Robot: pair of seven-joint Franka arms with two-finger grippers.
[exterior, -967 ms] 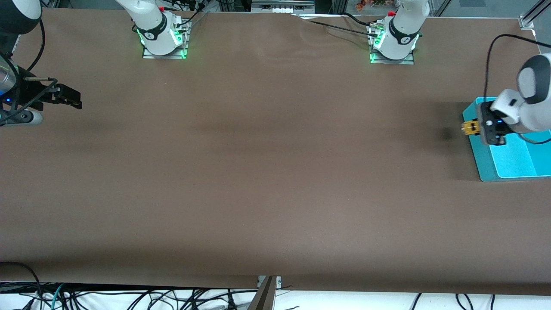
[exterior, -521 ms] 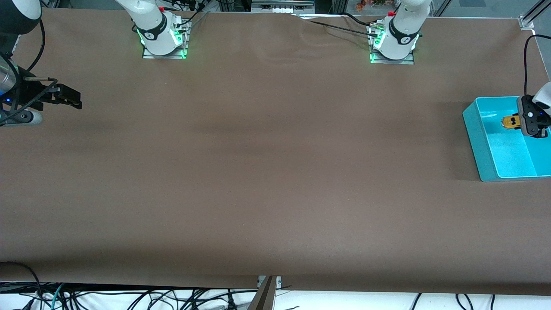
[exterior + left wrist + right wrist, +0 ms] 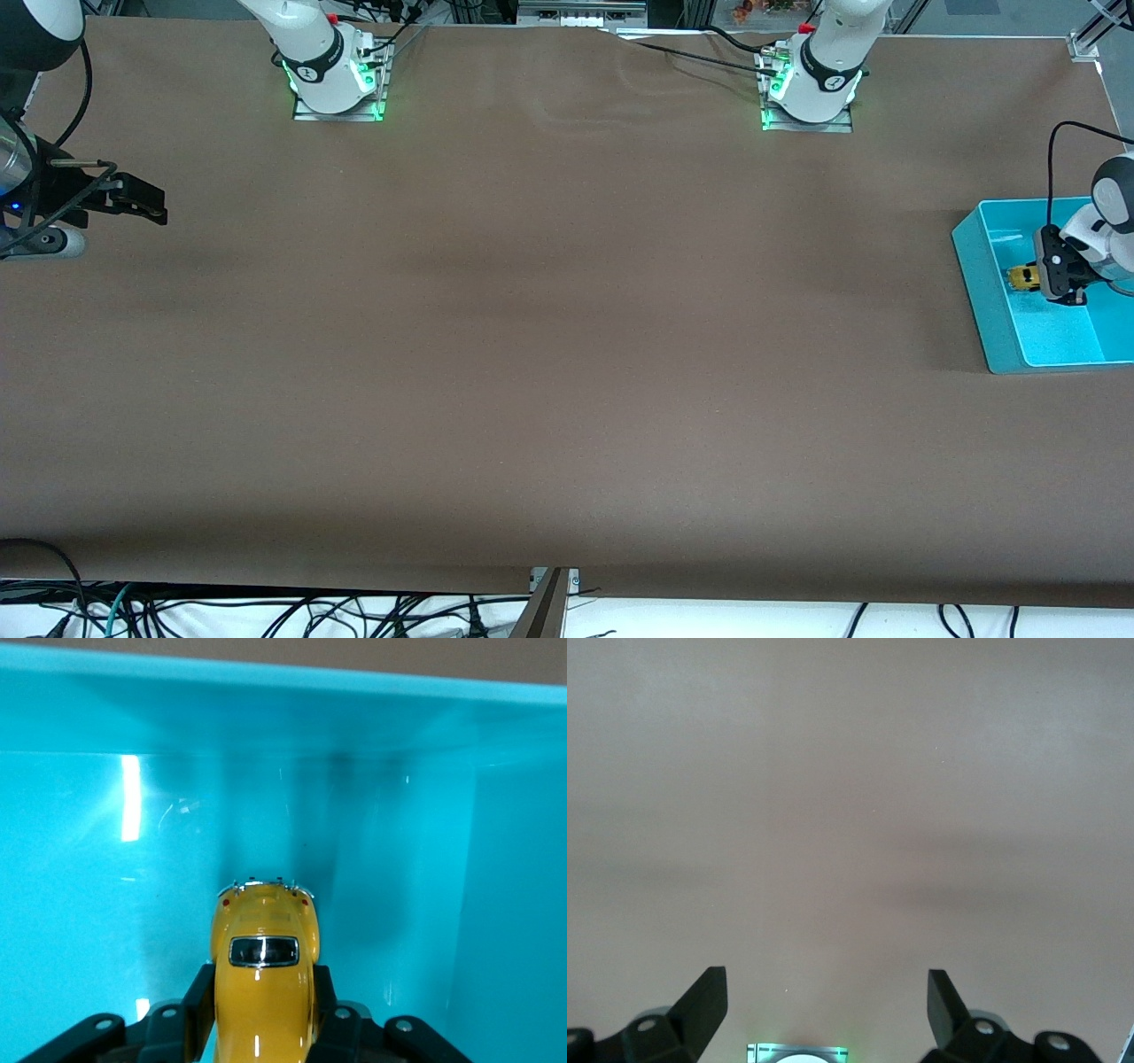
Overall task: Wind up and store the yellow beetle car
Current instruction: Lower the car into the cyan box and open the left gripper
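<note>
The yellow beetle car [image 3: 1024,277] is tiny and bright yellow with a dark rear window. My left gripper [image 3: 1035,276] is shut on it and holds it low inside the turquoise bin [image 3: 973,266] at the left arm's end of the table. In the left wrist view the car [image 3: 262,970] sits between the two black fingers [image 3: 198,1001], its rear toward the bin's wall [image 3: 266,718]. My right gripper [image 3: 146,206] is open and empty, waiting above the table at the right arm's end; its wrist view shows spread fingertips [image 3: 707,997] over bare table.
The brown table [image 3: 549,337] spans the whole view. The two arm bases [image 3: 332,80] stand along the edge farthest from the front camera. Cables hang below the table's near edge.
My left gripper has carried the car from the bin's rim into the bin and has now lowered toward the bin's floor. The right arm has not moved.
</note>
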